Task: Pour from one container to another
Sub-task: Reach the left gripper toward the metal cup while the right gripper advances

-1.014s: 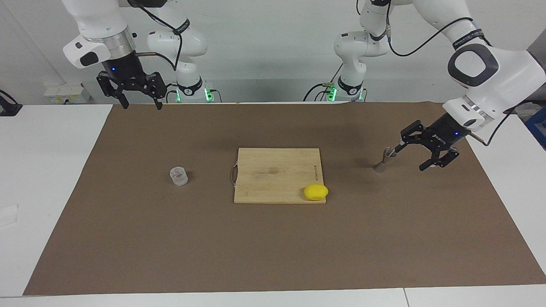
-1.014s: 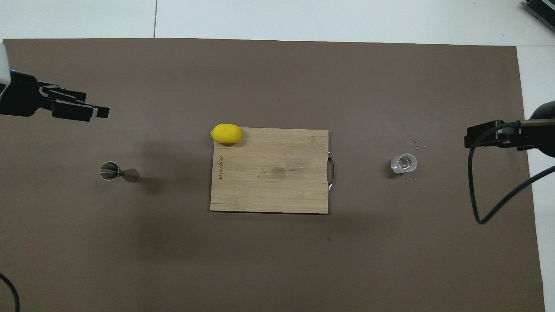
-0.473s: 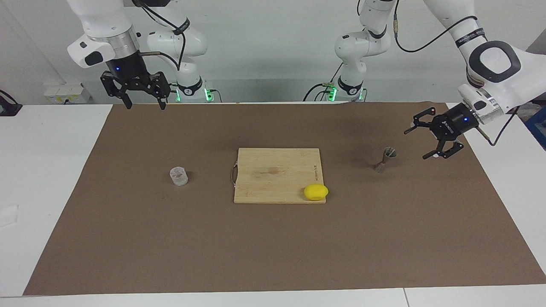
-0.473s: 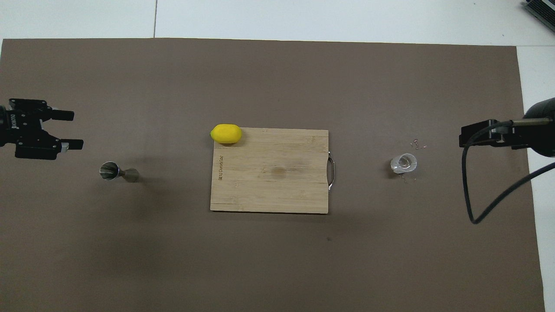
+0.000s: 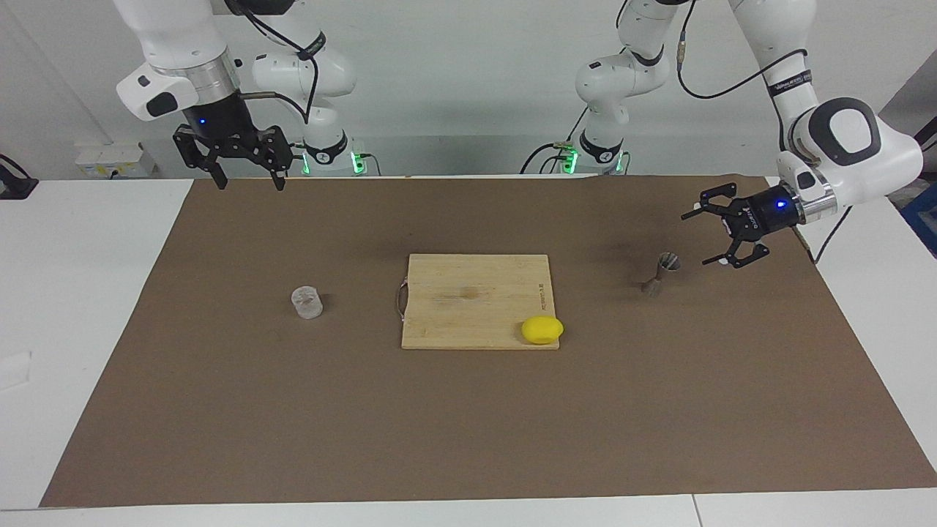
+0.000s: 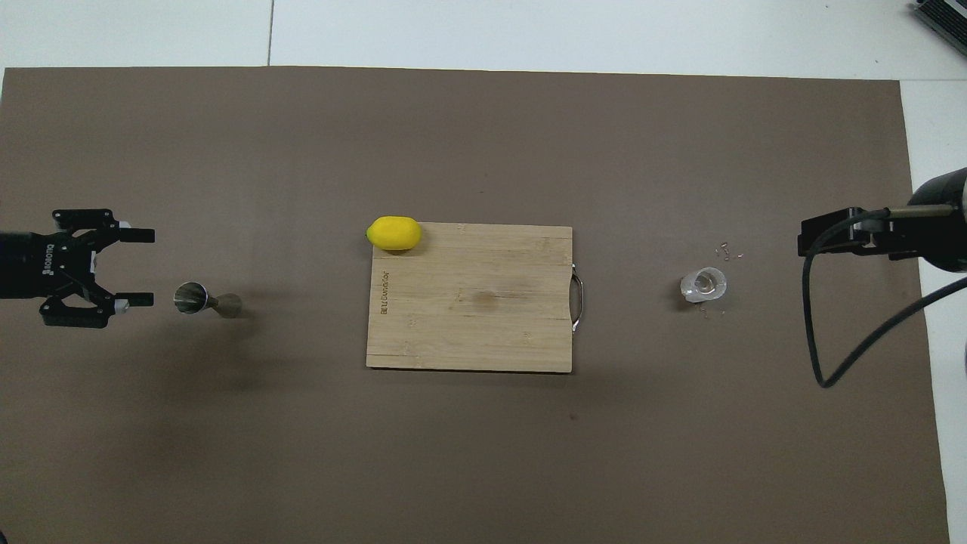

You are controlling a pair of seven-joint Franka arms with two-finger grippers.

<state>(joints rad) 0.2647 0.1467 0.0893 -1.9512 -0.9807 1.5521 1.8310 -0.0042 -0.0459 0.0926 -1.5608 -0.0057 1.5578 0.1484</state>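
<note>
The clear glass cup point(image 5: 307, 302) stands upright on the brown mat toward the right arm's end of the table, and shows in the overhead view point(image 6: 703, 284). The metal jigger point(image 5: 662, 272) stands upright toward the left arm's end, also seen from above point(image 6: 198, 299). My left gripper point(image 5: 695, 240) is open and turned sideways. It hovers well above the mat near the jigger without touching it, and its jaws point at the jigger in the overhead view point(image 6: 150, 268). My right gripper point(image 5: 249, 183) is open and empty. It hangs high over the mat's right end in the overhead view and waits point(image 6: 804, 243).
A wooden cutting board point(image 5: 476, 293) lies mid-table, also in the overhead view point(image 6: 468, 317). A yellow lemon point(image 5: 542, 329) sits on its corner farthest from the robots point(image 6: 393, 233). Small specks point(image 6: 725, 248) lie on the mat by the cup.
My left gripper has swung round and moved in near the jigger, with its open jaws now turned toward it. The right gripper has barely moved. The cup and the jigger stand as before.
</note>
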